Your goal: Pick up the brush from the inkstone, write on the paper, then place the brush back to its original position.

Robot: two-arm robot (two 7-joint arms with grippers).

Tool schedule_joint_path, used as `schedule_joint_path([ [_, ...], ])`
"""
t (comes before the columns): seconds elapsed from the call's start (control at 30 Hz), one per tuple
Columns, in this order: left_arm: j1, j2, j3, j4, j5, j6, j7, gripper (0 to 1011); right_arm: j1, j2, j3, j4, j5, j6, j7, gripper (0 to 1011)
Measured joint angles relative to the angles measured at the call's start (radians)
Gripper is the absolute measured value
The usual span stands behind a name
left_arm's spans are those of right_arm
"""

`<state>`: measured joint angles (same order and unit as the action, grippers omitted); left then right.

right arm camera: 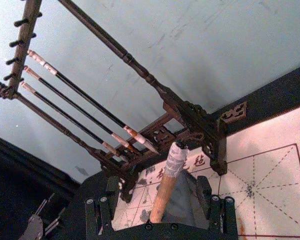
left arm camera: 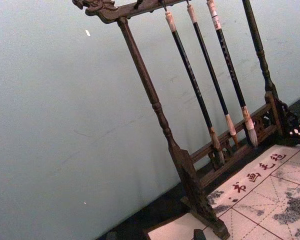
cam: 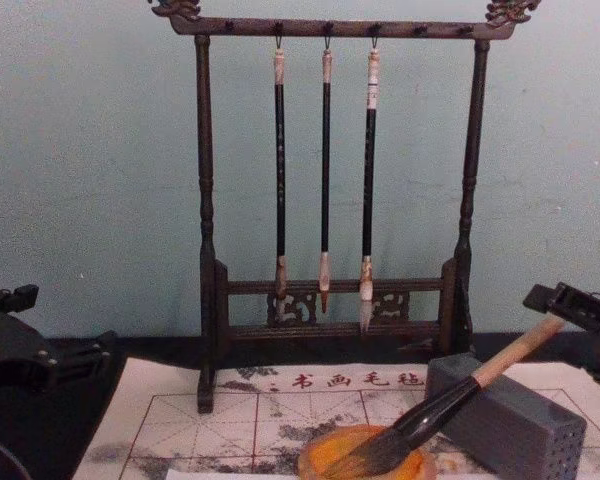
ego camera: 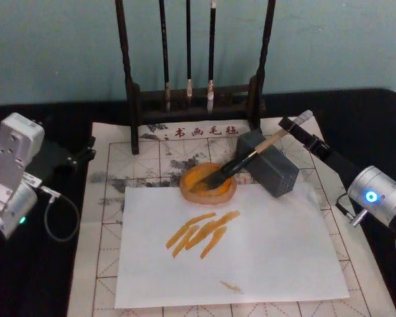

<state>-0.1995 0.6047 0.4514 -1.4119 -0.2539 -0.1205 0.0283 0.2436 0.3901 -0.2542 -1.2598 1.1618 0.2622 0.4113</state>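
The brush lies slanted, its dark bristles in the inkstone, a round orange dish, and its pale handle propped on a grey block. My right gripper is at the handle's upper end. In the right wrist view the handle stands between the fingers, which are open and clear of it on both sides. The cream paper with its red grid covers the table, and a white sheet with orange strokes lies on it. My left gripper rests open at the paper's left edge.
A dark wooden rack with three thin hanging brushes stands behind the dish, against the teal wall. Black cloth borders the paper on both sides. A cable loops beside the left arm.
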Motion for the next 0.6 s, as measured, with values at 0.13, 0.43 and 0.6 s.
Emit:
schedule_joint_path([
  [0.13, 0.0, 0.0, 0.0, 0.0, 0.0, 0.0, 0.0, 1001, 0.0, -0.009, -0.005, 0.009, 0.009, -0.018, -0.008, 1003],
  [0.43, 0.0, 0.0, 0.0, 0.0, 0.0, 0.0, 0.0, 1001, 0.0, -0.016, -0.018, 0.027, 0.032, -0.041, -0.019, 1003],
  [0.6, 0.0, 0.0, 0.0, 0.0, 0.0, 0.0, 0.0, 1001, 0.004, -0.014, -0.026, 0.033, 0.044, -0.046, -0.02, 1003],
])
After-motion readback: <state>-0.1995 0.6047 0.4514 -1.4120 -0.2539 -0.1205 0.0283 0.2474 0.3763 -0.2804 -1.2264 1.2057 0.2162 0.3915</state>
